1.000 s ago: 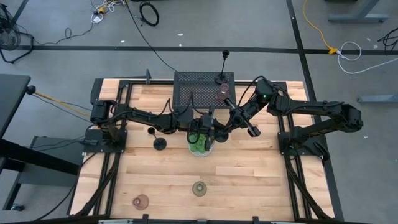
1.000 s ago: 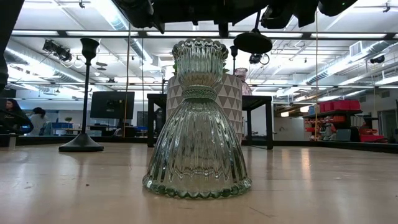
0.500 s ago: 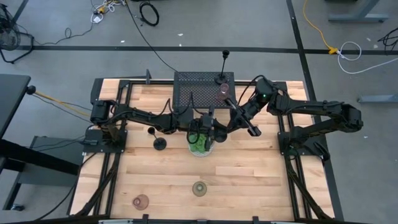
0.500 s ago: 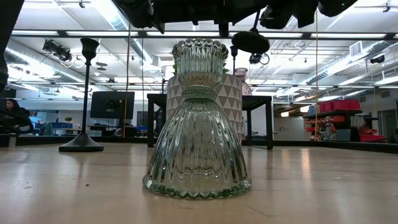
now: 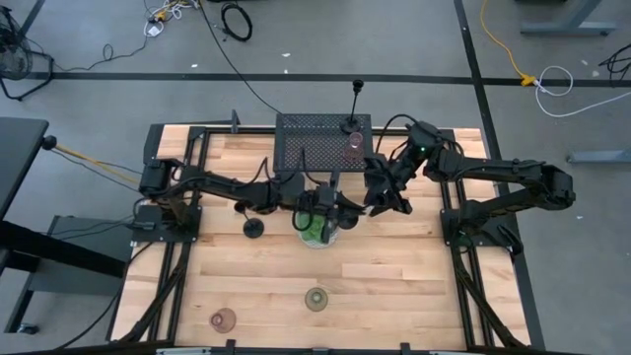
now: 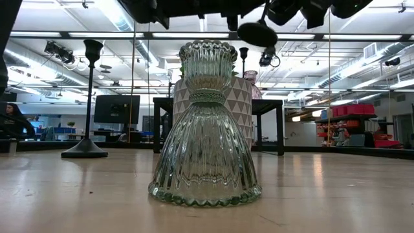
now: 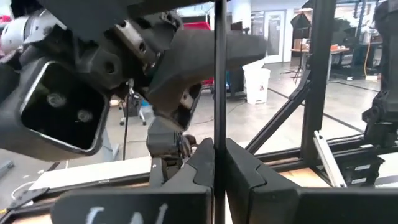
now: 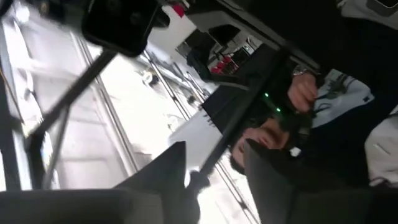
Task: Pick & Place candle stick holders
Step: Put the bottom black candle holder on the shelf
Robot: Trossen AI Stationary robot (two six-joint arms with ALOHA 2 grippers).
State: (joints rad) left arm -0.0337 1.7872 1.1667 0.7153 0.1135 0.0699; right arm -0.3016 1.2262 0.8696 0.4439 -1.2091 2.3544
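Note:
My right gripper (image 5: 379,192) is opening around a slim black candle stick holder, held in the air right of the plant bowl. Its round base (image 6: 257,32) hangs high in the low view. My left gripper (image 5: 332,204) is above the plant bowl, shut on a thin black upright stem (image 7: 214,93). One black holder (image 5: 253,227) stands on its base left of the bowl. Another holder (image 5: 352,126) stands on the mesh rack beside a pink glass cup (image 5: 354,148). A greenish cup (image 5: 315,299) and a pink cup (image 5: 224,319) stand near the front edge. My left gripper pinches the thin stem (image 7: 214,134) between its two fingers, which come at it level from the table's left and lie across it. The stem stands upright; its ends are out of the wrist view. My right gripper has the holder's thin stem (image 8: 233,134) between its two opening fingers, which lie across it. The holder is lifted clear and tilted, its base (image 6: 257,32) hanging lowest.
The plant in its patterned bowl (image 5: 317,229) stands right under both grippers. The black mesh rack (image 5: 315,138) is at the far middle. The greenish cup (image 6: 206,123) fills the low view's middle. A person shows in the right wrist view (image 8: 348,112).
My right gripper has turned at the wrist and drawn a little toward the table's right, away from my left gripper. Its holder has swung with it, and the base has gone up and slightly left in the low view. My left gripper has kept still.

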